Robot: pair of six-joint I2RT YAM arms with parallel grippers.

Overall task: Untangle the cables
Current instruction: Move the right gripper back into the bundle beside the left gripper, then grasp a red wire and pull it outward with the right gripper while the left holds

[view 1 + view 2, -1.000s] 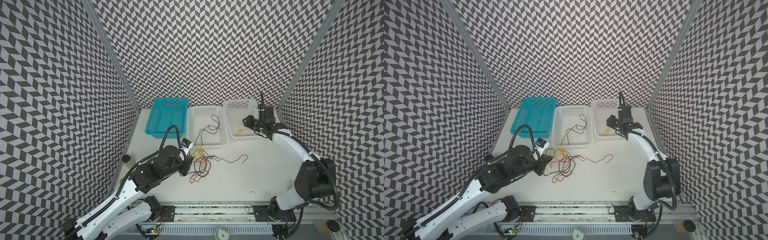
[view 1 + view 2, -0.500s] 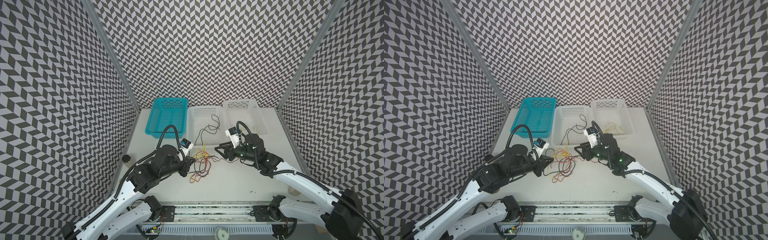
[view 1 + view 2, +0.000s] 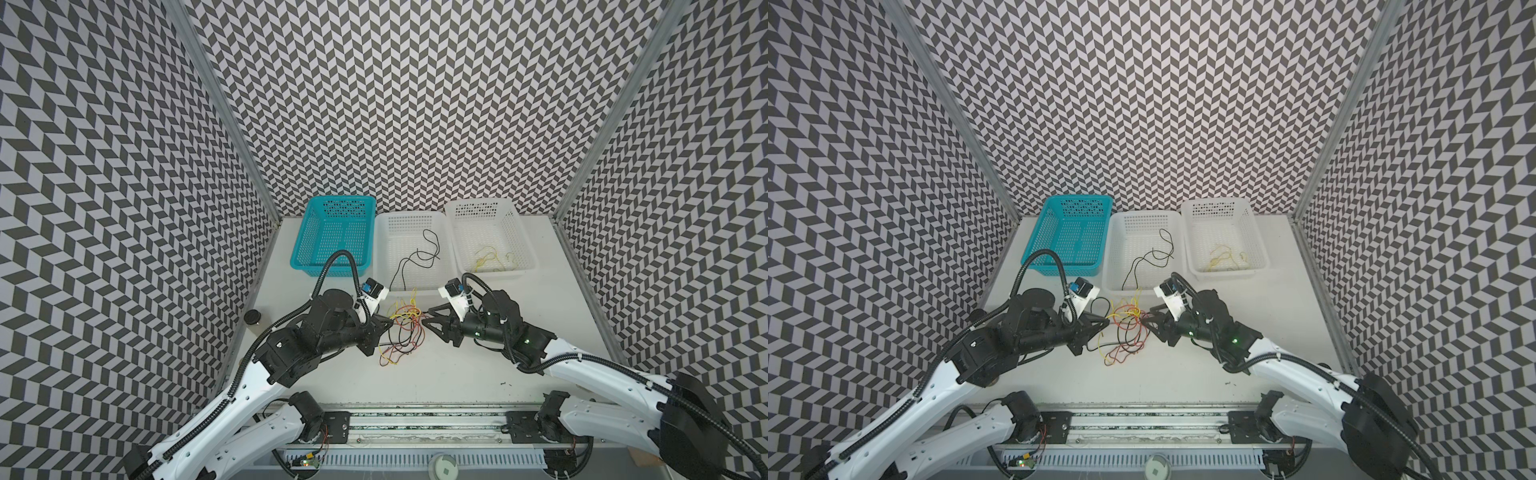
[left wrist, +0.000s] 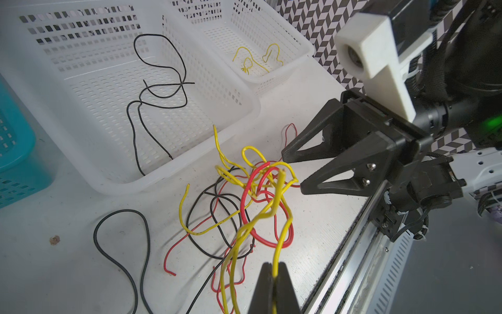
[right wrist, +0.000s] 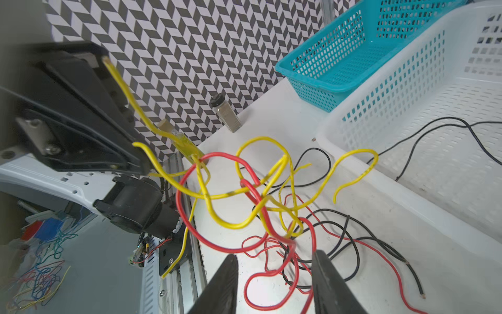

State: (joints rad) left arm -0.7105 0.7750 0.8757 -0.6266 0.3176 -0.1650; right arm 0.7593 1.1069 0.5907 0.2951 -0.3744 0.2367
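The cables form a loose tangle of red, yellow and black wires mid-table, in front of the baskets. My left gripper is shut on a yellow cable and holds part of the tangle lifted off the table. From the opposite side my right gripper faces it, open, its fingertips at the tangle's edge. In the right wrist view a red cable loops between the open fingers, not pinched.
At the back stand a teal basket, a white basket holding a black cable, and another white basket holding a yellow cable. A small bottle stands at the left edge. A loose black cable lies apart.
My right arm swung from the right white basket down to the tangle and now stands open at its right edge. The left gripper kept its hold and place.
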